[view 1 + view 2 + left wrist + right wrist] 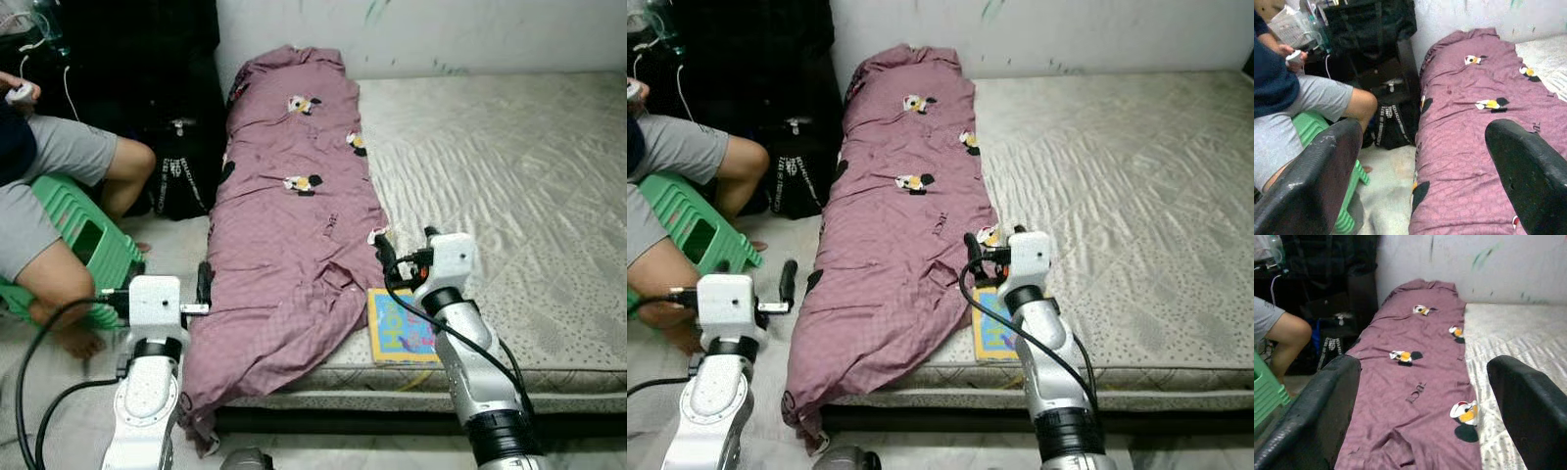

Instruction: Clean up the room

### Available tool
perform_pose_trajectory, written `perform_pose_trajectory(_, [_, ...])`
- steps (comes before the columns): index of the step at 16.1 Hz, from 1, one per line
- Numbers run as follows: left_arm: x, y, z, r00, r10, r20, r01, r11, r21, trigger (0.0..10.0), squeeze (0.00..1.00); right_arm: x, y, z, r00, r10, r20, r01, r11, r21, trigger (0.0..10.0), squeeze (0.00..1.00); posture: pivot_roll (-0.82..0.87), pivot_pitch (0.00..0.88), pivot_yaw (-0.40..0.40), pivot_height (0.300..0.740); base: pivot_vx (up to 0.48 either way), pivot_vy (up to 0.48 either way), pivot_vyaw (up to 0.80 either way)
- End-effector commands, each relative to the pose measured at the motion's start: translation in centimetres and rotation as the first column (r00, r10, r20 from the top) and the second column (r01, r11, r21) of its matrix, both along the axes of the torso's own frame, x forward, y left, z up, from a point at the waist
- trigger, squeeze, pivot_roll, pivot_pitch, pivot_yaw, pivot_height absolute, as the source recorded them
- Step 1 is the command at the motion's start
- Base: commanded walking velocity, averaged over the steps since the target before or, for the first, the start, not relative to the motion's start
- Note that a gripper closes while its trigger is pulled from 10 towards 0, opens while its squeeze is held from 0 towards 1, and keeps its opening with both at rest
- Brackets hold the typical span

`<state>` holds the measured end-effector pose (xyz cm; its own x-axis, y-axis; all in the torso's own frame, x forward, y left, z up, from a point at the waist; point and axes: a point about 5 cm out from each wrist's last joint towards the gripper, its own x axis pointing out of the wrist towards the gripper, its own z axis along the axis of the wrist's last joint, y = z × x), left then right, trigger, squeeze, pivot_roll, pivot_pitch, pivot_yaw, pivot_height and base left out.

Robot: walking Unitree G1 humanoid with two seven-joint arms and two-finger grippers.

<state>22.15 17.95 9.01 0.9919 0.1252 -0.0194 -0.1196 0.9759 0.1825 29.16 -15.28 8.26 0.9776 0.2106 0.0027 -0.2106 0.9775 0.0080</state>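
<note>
A purple blanket (284, 225) printed with small ducks lies stretched along the left side of the mattress (509, 176), its near end hanging over the front corner. A colourful book (397, 328) lies flat at the mattress's front edge, just beside the blanket's right side. My right gripper (407, 243) hovers open over the blanket's right edge, just beyond the book. My left gripper (168, 279) is open at the blanket's left edge, beside the bed. In the right wrist view, the wide-apart fingers (1308, 406) frame the blanket (1415, 377).
A person (59, 196) sits on a green plastic stool (83, 235) to the left, close to my left arm, holding a small white object. A black bag (181, 176) leans against dark furniture beside the bed. The wall runs behind the mattress.
</note>
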Motion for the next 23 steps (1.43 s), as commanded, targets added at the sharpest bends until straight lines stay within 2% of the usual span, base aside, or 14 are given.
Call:
perform_pose_trajectory(1, [0.2,0.3,0.4,1.000,0.000,0.009,0.000,1.000,0.006,10.0,0.00,0.5,0.6,0.8,0.999,0.023,0.039,-0.023,1.000,-0.005,10.0,0.00,-0.03,0.000,0.051,0.740,0.000,0.000,0.00])
perform_pose_trajectory(5, [1.4,0.4,1.1,0.999,0.011,0.037,-0.011,1.000,-0.001,10.0,0.00,0.8,1.5,1.4,0.996,0.024,0.081,-0.025,1.000,0.003,10.0,0.00,-0.01,0.000,0.123,0.740,0.000,0.000,0.00])
perform_pose_trajectory(7, [2.0,-0.1,1.1,0.999,-0.035,0.027,0.035,0.999,0.005,10.0,0.00,1.1,1.8,1.5,0.995,-0.003,0.099,0.001,1.000,0.018,10.0,0.00,-0.04,0.000,0.156,0.740,0.000,0.000,0.00])
perform_pose_trajectory(10, [2.7,-0.8,1.5,0.995,-0.090,0.043,0.090,0.996,0.018,10.0,0.00,1.5,2.7,2.0,0.991,0.076,0.112,-0.072,0.997,-0.041,10.0,0.00,-0.05,0.016,0.095,0.740,0.000,0.000,0.00])
perform_pose_trajectory(12, [2.6,-0.7,1.5,0.996,-0.073,0.045,0.073,0.997,0.010,10.0,0.00,1.4,2.3,1.9,0.992,0.071,0.100,-0.067,0.997,-0.042,10.0,0.00,-0.05,0.024,0.067,0.740,0.000,0.000,0.00])
perform_pose_trajectory(13, [2.4,-0.5,1.3,0.998,-0.043,0.039,0.043,0.999,-0.004,10.0,0.00,1.3,1.3,1.1,0.998,0.043,0.053,-0.041,0.999,-0.032,10.0,0.00,-0.02,0.025,0.004,0.740,0.000,0.000,0.00])
perform_pose_trajectory(14, [2.2,-0.2,1.7,0.998,-0.010,0.060,0.011,1.000,-0.015,10.0,0.00,1.4,0.8,0.6,0.999,0.036,0.012,-0.035,0.999,-0.012,10.0,0.00,0.00,0.032,-0.023,0.740,0.000,0.000,0.00])
perform_pose_trajectory(15, [2.2,-0.1,1.8,0.998,-0.005,0.064,0.006,1.000,-0.017,10.0,0.00,1.6,0.9,0.6,0.999,0.048,0.015,-0.047,0.999,-0.017,10.0,0.00,0.00,0.030,-0.031,0.740,0.000,0.000,0.00])
perform_pose_trajectory(16, [2.0,0.7,2.0,0.996,0.049,0.075,-0.047,0.999,-0.027,10.0,0.00,2.4,2.0,1.2,0.994,0.099,0.036,-0.098,0.995,-0.033,10.0,0.00,0.00,0.037,-0.027,0.740,0.000,0.000,0.00])
perform_pose_trajectory(17, [2.1,0.9,2.0,0.996,0.059,0.074,-0.056,0.998,-0.031,10.0,0.00,2.6,2.4,1.3,0.992,0.120,0.045,-0.118,0.992,-0.039,10.0,0.00,0.00,0.058,-0.020,0.740,0.000,0.000,0.00])
perform_pose_trajectory(18, [2.1,0.9,2.1,0.995,0.061,0.081,-0.059,0.998,-0.025,10.0,0.00,2.6,2.8,1.5,0.987,0.147,0.059,-0.144,0.988,-0.052,10.0,0.00,0.02,0.035,-0.022,0.740,0.000,0.000,0.00])
perform_pose_trajectory(21, [2.4,1.0,2.4,0.995,0.043,0.092,-0.041,0.999,-0.018,10.0,0.00,2.4,3.3,1.0,0.989,0.146,0.034,-0.145,0.989,-0.031,10.0,0.00,0.02,0.059,-0.022,0.740,0.000,0.000,0.00])
perform_pose_trajectory(23, [2.2,0.7,2.3,0.996,0.016,0.090,-0.013,1.000,-0.026,10.0,0.00,2.5,2.8,1.1,0.990,0.135,0.038,-0.134,0.990,-0.032,10.0,0.00,0.01,0.055,-0.022,0.740,0.000,-0.360,0.00])
